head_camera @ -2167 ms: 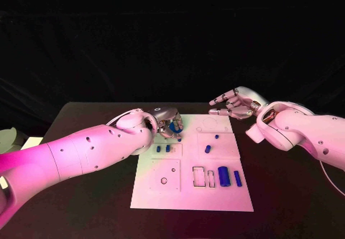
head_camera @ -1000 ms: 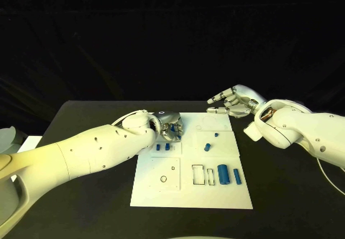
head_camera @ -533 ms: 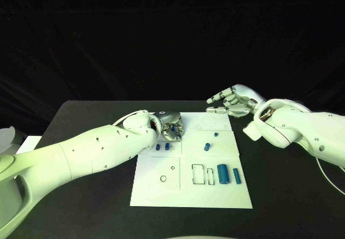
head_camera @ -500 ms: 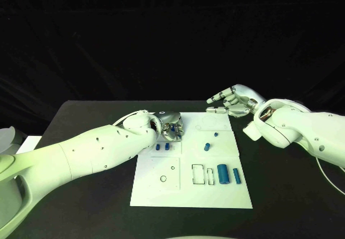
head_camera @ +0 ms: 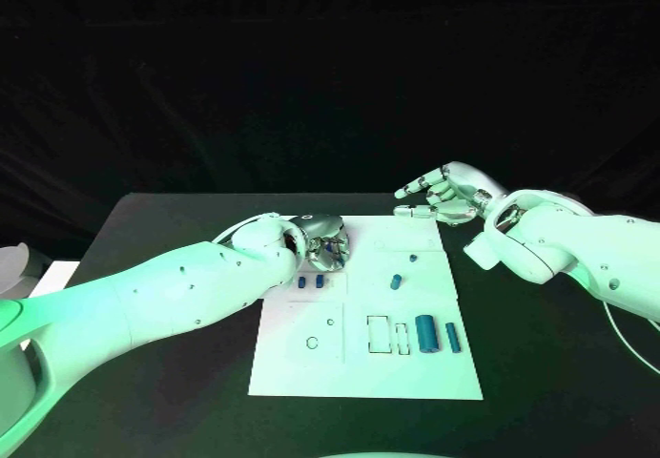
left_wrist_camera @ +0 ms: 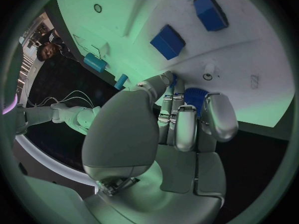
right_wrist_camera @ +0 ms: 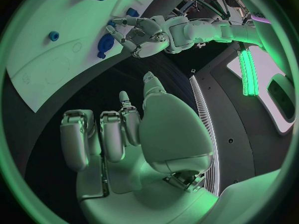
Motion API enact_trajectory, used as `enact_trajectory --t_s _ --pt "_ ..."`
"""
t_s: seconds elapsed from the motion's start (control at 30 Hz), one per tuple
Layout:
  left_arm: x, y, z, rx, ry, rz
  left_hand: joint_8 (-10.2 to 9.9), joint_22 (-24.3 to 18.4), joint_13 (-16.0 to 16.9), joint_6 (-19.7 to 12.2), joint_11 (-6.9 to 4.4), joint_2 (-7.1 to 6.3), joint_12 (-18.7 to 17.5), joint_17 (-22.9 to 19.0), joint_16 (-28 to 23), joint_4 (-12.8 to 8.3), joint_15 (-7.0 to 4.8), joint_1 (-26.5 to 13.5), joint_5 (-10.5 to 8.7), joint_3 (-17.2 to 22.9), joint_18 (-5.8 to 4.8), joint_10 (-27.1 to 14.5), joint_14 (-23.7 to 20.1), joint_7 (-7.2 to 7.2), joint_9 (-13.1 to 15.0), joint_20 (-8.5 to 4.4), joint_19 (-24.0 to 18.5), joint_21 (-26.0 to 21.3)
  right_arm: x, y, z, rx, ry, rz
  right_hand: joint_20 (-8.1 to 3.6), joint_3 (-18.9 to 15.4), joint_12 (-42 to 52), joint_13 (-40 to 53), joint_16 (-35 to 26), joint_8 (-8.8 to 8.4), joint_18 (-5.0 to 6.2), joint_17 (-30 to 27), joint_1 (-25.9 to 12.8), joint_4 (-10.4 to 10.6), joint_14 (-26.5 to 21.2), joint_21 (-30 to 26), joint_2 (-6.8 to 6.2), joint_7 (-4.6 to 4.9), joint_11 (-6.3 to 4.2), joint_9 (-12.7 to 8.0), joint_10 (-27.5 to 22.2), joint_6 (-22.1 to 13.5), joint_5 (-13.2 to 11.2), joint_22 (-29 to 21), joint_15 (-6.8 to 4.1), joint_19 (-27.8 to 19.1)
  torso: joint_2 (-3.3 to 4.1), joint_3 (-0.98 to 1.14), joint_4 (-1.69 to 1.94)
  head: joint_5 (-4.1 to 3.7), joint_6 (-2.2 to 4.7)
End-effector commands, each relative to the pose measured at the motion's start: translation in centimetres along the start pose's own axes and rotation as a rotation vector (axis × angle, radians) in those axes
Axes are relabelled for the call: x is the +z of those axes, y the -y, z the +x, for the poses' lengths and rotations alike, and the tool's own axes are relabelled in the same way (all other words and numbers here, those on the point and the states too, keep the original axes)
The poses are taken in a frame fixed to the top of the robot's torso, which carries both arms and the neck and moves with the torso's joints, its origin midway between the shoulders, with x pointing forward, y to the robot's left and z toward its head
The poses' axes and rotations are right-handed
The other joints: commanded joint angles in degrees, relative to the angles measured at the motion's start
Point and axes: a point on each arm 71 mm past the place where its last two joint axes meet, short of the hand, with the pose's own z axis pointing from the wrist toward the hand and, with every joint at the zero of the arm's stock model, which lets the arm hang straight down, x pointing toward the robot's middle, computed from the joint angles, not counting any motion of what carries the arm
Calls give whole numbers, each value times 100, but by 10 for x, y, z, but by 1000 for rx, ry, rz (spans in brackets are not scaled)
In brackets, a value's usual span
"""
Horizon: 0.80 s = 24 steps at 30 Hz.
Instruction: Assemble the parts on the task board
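Since the left hand (head_camera: 324, 248) pinches a small, light, likely rigid and slick blue part (left_wrist_camera: 195, 95), fingertip grip suits, while the right hand (head_camera: 443, 196) hovers empty, fingers apart.

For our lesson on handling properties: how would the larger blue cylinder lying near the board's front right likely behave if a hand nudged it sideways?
The larger blue cylinder lies on its round side on the flat task board, so it would probably roll. It looks solid, likely stiff. Its smooth surface may be slippery.

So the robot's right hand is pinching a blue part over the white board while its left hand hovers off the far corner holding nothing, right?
Swap the hands. The left wrist view shows the left hand holding the blue part over the task board. In the head view the right hand hovers at the far corner, holding nothing.
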Motion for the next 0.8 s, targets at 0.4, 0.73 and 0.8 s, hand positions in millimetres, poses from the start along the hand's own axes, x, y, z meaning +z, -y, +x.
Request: enact_trajectory --t_s 0.4,0.73,0.8 --pt "-21 -4 -21 -81 111 24 -102 57 11 12 41 -34 -134 -27 38 -100 7 -139 15 160 -66 1 243 54 -35 -16 77 76 0 0 1 -7 -11 -9 -30 -3 13 859 -18 8 40 920 28 -23 462 -23 44 6 -45 0 86 35 15 841 -33 244 -14 0 17 -16 40" --pt "-38 -24 -28 -88 99 -24 -109 85 19 45 38 -58 -154 -37 44 -132 8 -189 7 182 -69 41 241 52 -35 -10 77 99 -1 1 0 -7 -9 -7 -30 -3 13 859 -18 8 40 920 28 -23 462 -23 44 6 -45 0 86 35 15 841 -33 244 -16 -2 36 -5 36" --pt "-40 -28 -28 -89 92 -34 -111 90 20 49 38 -62 -157 -42 43 -135 8 -200 6 182 -69 46 240 52 -35 -10 77 103 -1 1 0 -7 -9 -7 -30 -3 13 859 -18 8 40 920 28 -23 462 -23 44 6 -45 0 86 35 15 841 -33 244 -16 -4 34 2 34"
